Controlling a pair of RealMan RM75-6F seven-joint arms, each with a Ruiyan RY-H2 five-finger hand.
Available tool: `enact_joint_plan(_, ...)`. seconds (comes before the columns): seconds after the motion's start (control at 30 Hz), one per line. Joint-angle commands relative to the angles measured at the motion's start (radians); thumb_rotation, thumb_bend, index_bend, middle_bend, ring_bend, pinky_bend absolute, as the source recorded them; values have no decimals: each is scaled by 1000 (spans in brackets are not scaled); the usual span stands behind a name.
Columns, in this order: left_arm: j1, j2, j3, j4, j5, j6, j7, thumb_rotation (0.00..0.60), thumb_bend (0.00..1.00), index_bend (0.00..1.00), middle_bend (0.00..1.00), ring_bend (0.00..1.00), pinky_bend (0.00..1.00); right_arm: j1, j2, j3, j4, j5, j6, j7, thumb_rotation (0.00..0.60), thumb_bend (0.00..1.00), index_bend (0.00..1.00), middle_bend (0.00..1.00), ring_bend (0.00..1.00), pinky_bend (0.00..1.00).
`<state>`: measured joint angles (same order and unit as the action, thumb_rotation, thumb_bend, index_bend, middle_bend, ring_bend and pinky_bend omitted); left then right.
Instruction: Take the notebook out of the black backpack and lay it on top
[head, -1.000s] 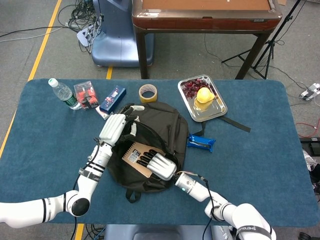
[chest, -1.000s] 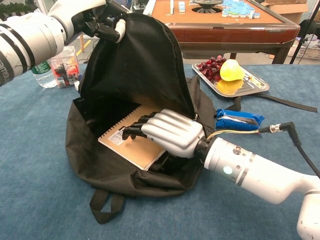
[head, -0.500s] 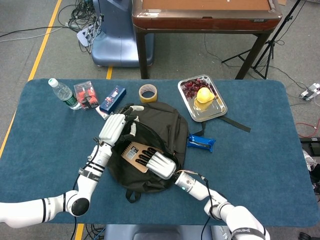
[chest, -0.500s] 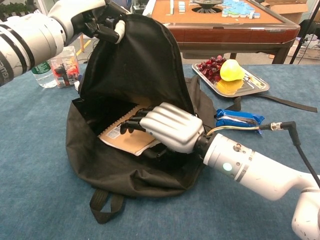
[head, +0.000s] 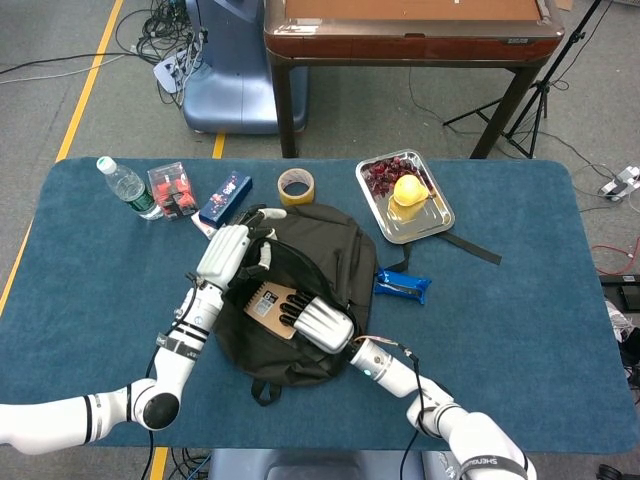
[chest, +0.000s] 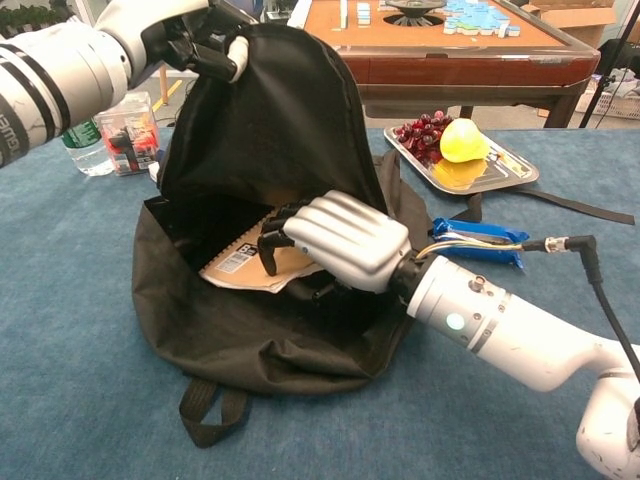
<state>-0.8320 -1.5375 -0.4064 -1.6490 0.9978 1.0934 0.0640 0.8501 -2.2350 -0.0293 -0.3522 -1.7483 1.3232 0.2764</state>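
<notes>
The black backpack (head: 335, 250) (chest: 280, 130) lies on the blue table with its mouth facing me. My left hand (head: 228, 255) (chest: 185, 35) grips the top flap and holds it raised, keeping the mouth open. A brown spiral notebook (head: 267, 304) (chest: 245, 262) with a barcode label lies tilted inside the opening. My right hand (head: 318, 322) (chest: 340, 240) reaches into the bag, its dark fingers curled over the notebook's edge and gripping it.
A metal tray (head: 430, 222) (chest: 505, 175) with grapes and a yellow fruit stands back right. A blue packet (head: 403, 287) (chest: 480, 240) lies right of the bag. Tape roll (head: 296, 186), blue box (head: 226, 198), red box (head: 172, 189) (chest: 128, 132) and water bottle (head: 125, 186) line the back left.
My right hand has curled tighter on the notebook and lifted it slightly inside the bag, tilting it. The left hand still holds the flap up.
</notes>
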Motion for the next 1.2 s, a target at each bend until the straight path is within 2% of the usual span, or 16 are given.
enact_joint_plan(0.03, 0, 1, -2, 0, -2, 0, -3, 600, 663, 629, 225, 98, 98, 1, -4, 1, 6, 4, 3, 4, 600, 471, 577, 407, 315, 323)
enact_joint_plan(0.3, 0, 5, -8, 5, -11, -3, -11, 600, 661, 627, 225, 96, 98, 4, -13, 14, 28, 22, 29, 8, 600, 531, 738, 504, 406, 347)
enact_joint_plan(0.4, 0, 8, -11, 2, -17, -5, -14, 600, 661, 627, 225, 96, 98, 3, -13, 18, 33, 27, 52, 16, 600, 538, 753, 514, 417, 355)
enact_joint_plan(0.53, 0, 12, -15, -4, -28, -7, -14, 600, 657, 624, 226, 95, 98, -1, -7, 16, 31, 24, 95, 28, 600, 573, 870, 600, 509, 417)
enact_joint_plan(0.73, -1, 25, -21, -19, -54, -16, -11, 600, 649, 615, 225, 91, 98, -17, 23, 10, 0, 17, 173, 43, 600, 576, 908, 636, 548, 446)
enact_joint_plan(0.97, -4, 46, -28, -35, -95, -34, -2, 600, 646, 603, 225, 89, 98, -38, 82, 19, -92, 14, 271, 60, 600, 576, 931, 664, 584, 484)
enact_joint_plan(1.2, -9, 64, -26, -40, -134, -56, 7, 600, 646, 593, 220, 89, 98, -57, 163, 36, -245, 9, 347, 58, 600, 579, 961, 701, 637, 545)
